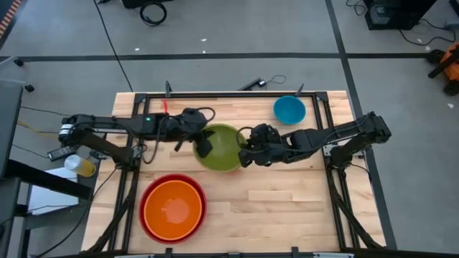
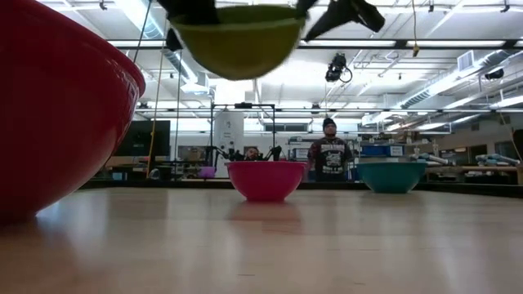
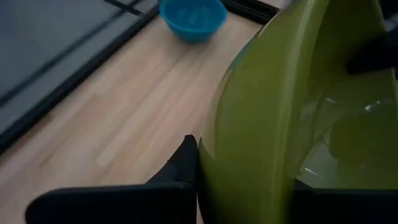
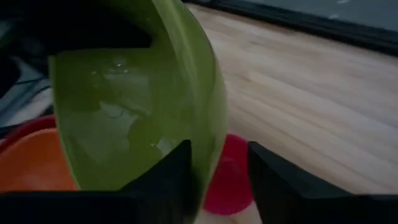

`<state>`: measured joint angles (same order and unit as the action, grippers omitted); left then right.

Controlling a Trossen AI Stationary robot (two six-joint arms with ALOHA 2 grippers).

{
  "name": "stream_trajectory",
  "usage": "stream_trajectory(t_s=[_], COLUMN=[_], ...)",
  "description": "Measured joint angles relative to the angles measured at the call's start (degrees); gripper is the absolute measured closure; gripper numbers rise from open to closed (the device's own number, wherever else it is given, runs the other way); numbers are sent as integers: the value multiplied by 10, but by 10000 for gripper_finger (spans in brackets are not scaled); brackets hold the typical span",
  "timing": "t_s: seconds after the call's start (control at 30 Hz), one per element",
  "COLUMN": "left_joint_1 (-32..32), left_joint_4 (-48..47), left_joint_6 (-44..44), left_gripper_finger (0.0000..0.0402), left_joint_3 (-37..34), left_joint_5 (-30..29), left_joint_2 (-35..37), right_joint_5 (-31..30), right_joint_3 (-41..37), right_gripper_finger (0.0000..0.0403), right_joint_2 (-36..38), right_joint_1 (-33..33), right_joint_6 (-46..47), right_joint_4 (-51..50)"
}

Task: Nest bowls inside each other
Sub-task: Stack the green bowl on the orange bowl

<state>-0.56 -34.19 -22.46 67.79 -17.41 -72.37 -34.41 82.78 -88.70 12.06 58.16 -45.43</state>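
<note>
The lime green bowl (image 1: pixel 219 147) hangs high over the middle of the table, open side up, between my two grippers. My left gripper (image 1: pixel 203 145) is shut on its left rim. My right gripper (image 4: pixel 221 162) stands open astride its right rim, one finger inside the bowl and one outside with a gap. The magenta bowl (image 2: pixel 265 180) stands on the table below the green one. The blue bowl (image 1: pixel 289 110) rests at the far right. The orange bowl (image 1: pixel 172 209) sits inside the red bowl (image 1: pixel 147 190) at the near left. My left gripper holds the green bowl by the wall at its left rim (image 3: pixel 214 143), one finger (image 3: pixel 183 163) outside and the other inside. The fingers come slanting down from the table's left. The bowl is lifted clear of the table and stays roughly level. My right gripper has the bowl's right rim (image 4: pixel 208 134) between its spread fingers; whether the inner finger (image 4: pixel 177 171) touches the wall I cannot tell.
A black frame (image 1: pixel 229 94) runs along the table's far edge and sides. Bare wood lies at the near right (image 1: pixel 287 208). Beyond the table a person (image 2: pixel 328 155) stands in the room.
</note>
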Motion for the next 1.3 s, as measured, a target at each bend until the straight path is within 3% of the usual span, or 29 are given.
stream_trajectory(t_s=[0.1, 0.23, 0.33, 0.4, 0.5, 0.73, 0.87, 1.0, 1.3], left_joint_1=[4, 13, 17, 16, 6, -59, -122, -189, -227], left_joint_4=[-39, -148, -175, -197, -216, -247, -234, -209, -67], left_joint_6=[-4, 11, -16, -23, -29, 26, 9, -16, -141], left_gripper_finger=[347, 347, 347, 347, 347, 347, 347, 347, 344], left_joint_3=[1, -4, -2, -3, -2, -2, -16, -84, -211], left_joint_5=[31, 72, 61, 55, 91, 274, 258, 251, 257], left_joint_2=[28, 60, 57, 58, 58, 63, 55, 46, 53], right_joint_5=[34, 148, 242, 264, 261, 220, 212, 200, 144], right_joint_3=[-2, -4, -3, -4, -5, -4, -4, -4, -4], right_gripper_finger=[206, 172, 162, 163, 166, 168, 168, 168, 168], right_joint_2=[9, 27, 34, 36, 50, 70, 75, 74, 74], right_joint_1=[-4, -7, -6, -5, -6, -5, -5, 0, 10], right_joint_6=[-44, -177, -229, -240, -241, -222, -200, -180, -95], right_joint_4=[63, 236, 346, 385, 389, 300, 261, 210, 86])
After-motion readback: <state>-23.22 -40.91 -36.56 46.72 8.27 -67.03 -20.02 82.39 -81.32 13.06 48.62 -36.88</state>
